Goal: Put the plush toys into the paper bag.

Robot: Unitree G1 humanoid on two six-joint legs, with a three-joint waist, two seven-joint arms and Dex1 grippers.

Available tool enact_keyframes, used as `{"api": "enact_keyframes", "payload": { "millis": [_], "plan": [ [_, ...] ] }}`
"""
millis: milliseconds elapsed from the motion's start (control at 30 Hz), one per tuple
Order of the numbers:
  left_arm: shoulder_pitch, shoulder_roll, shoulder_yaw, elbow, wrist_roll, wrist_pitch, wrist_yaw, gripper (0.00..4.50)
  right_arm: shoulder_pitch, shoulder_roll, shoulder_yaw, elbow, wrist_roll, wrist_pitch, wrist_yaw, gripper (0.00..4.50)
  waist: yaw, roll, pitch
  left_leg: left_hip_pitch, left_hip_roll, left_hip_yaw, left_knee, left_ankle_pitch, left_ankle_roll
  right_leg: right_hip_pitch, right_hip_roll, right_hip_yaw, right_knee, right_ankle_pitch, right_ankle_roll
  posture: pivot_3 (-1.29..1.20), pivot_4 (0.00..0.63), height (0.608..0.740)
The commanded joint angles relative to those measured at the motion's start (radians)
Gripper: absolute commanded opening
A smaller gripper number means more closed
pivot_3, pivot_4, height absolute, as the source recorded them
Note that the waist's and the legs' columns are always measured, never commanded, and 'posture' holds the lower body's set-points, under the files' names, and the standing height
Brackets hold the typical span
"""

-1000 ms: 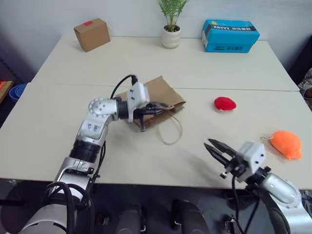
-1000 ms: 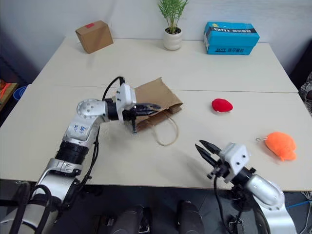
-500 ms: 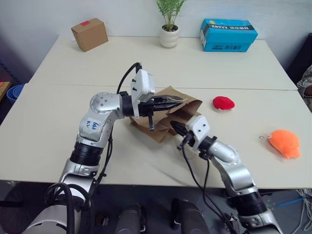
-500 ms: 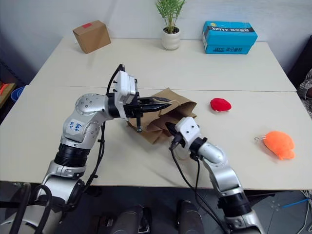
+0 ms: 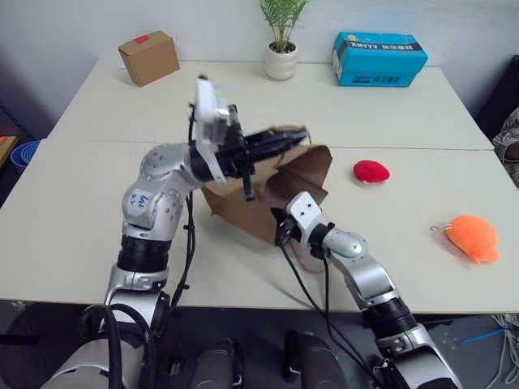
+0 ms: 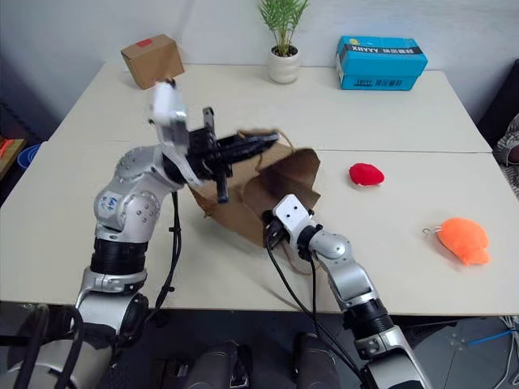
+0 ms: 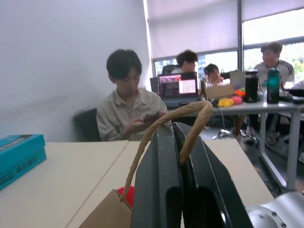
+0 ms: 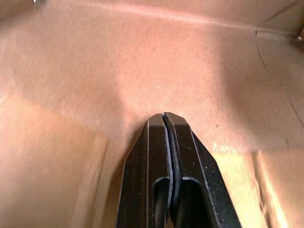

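My left gripper [image 5: 293, 140] is shut on one cord handle [image 7: 191, 113] of the brown paper bag [image 5: 247, 198] and holds that side up off the table, so the bag stands partly opened. My right gripper [image 8: 164, 115] is shut with nothing in it. It reaches into the bag's mouth, with brown paper all around its fingers. The red plush toy [image 5: 371, 171] lies on the table to the right of the bag. Further right, near the front edge, lies the orange plush toy [image 5: 474, 237]. Both toys are apart from the grippers.
At the back of the table [image 5: 97, 211] stand a small cardboard box with red tape [image 5: 149, 57], a potted plant [image 5: 283, 50] and a blue box [image 5: 381, 58]. In the left wrist view, several people [image 7: 127, 107] sit at desks beyond the table.
My left gripper has risen with the handle, pulling the flat bag up and open. My right gripper has swung in from the front right of the table into the bag's mouth.
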Motion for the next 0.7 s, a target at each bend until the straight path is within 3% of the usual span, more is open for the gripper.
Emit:
{"api": "enact_keyframes", "payload": {
  "millis": [33, 300, 400, 533, 700],
  "plan": [
    [-0.052, 0.015, 0.043, 0.018, -0.046, 0.012, -0.004, 0.00, 0.041, -0.020, 0.017, -0.010, 0.003, 0.090, 0.032, 0.04, 0.000, 0.000, 0.000, 0.000, 0.000, 0.000, 0.000, 0.000, 0.000, 0.000, 0.000, 0.000, 0.000, 0.000, 0.000, 0.00, 0.150, 0.740],
    [-0.015, 0.017, -0.030, 0.005, -0.002, -0.010, -0.068, 0.00, 0.048, 0.005, 0.000, -0.080, 0.032, 0.126, 0.031, 0.04, -0.001, 0.000, 0.000, 0.000, 0.000, 0.000, 0.000, 0.000, -0.001, 0.000, 0.001, 0.000, 0.000, 0.000, 0.000, 0.00, 0.150, 0.740],
    [0.018, -0.011, -0.067, 0.007, 0.031, -0.055, -0.061, 0.00, 0.079, 0.022, -0.056, -0.151, 0.111, 0.135, 0.044, 0.04, -0.001, 0.000, 0.000, 0.000, 0.000, 0.000, 0.000, 0.000, -0.001, 0.000, 0.001, 0.000, 0.000, 0.000, 0.000, 0.00, 0.150, 0.740],
    [0.038, -0.022, -0.079, 0.007, 0.041, -0.071, -0.060, 0.00, 0.153, -0.044, -0.110, -0.292, 0.165, 0.123, 0.085, 1.28, 0.002, 0.000, 0.000, -0.001, 0.000, 0.000, 0.000, 0.000, -0.001, -0.001, 0.001, 0.000, 0.000, 0.000, 0.000, 0.00, 0.150, 0.740],
    [0.058, -0.018, -0.090, 0.025, 0.046, -0.081, -0.084, 0.00, 0.379, -0.164, -0.298, -0.503, 0.333, 0.003, 0.214, 2.97, 0.011, 0.000, 0.000, -0.001, 0.000, 0.000, 0.000, -0.001, -0.001, -0.001, 0.001, 0.000, -0.002, 0.000, 0.000, 0.00, 0.150, 0.740]
  ]
}}
